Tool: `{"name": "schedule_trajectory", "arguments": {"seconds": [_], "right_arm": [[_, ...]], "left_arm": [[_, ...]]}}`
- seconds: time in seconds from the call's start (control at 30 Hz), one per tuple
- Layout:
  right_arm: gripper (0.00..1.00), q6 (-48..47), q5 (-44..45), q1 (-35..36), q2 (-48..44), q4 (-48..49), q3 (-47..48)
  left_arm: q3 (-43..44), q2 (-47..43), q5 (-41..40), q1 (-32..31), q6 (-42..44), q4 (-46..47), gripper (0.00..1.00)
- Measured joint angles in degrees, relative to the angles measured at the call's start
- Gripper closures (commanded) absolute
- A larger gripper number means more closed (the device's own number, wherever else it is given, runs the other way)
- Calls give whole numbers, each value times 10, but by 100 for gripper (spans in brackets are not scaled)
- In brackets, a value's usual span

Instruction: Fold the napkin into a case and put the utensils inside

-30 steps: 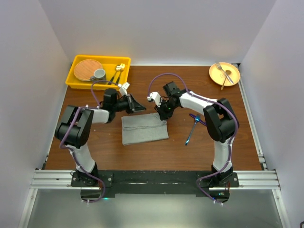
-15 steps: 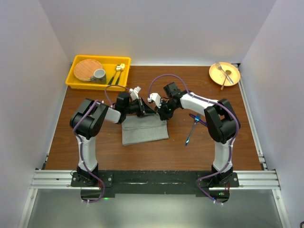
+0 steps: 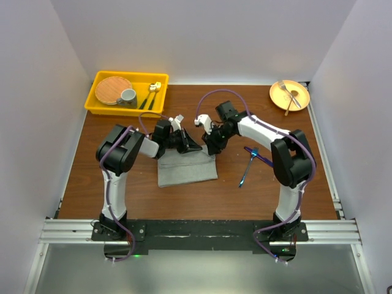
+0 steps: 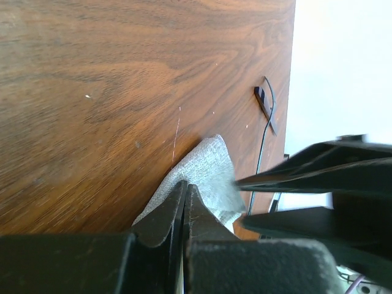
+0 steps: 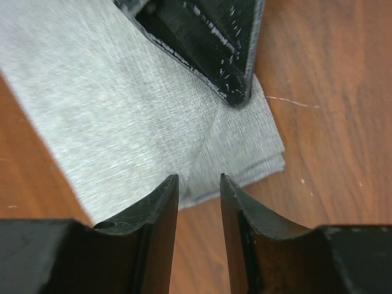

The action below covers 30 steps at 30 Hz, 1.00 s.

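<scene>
Left gripper (image 3: 196,147) fully closed, tips down on the napkin (image 3: 185,167) just inside its far right corner; creases in the cloth run to the tips in the right wrist view, but can't tell if a layer is actually pinched. Right gripper (image 5: 199,184) is parted by a narrow gap, nothing between the fingers (image 5: 160,208); it sits over the same corner area, facing the left one, tips near each other but apart.

Napkin is a folded grey oblong, flat on the table (image 3: 202,196) at centre, between the two arms. It's wider than a slim pouch, with layered edges visible at the corner.

Utensils are on the table to the right of the napkin, well clear of it; blue fork (image 3: 246,169) lies tines toward the far edge, and the knife (image 3: 256,154) crosses at its tine end, partly under the right arm.
</scene>
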Motion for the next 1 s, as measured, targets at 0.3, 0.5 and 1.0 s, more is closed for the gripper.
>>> {"name": "schedule_trajectory", "arguments": {"seconds": [0.3,0.5,1.0], "right_arm": [[57,166,-131,-41,-19,-6,68],[66,308,-212,-42,37,59,56],[70,436,-307,-105,129,133,-50]], "left_arm": [[7,0,4,0,22,-15,100],[8,-1,4,0,33,-17,100],[16,-1,7,-2,47,-35,100]]}}
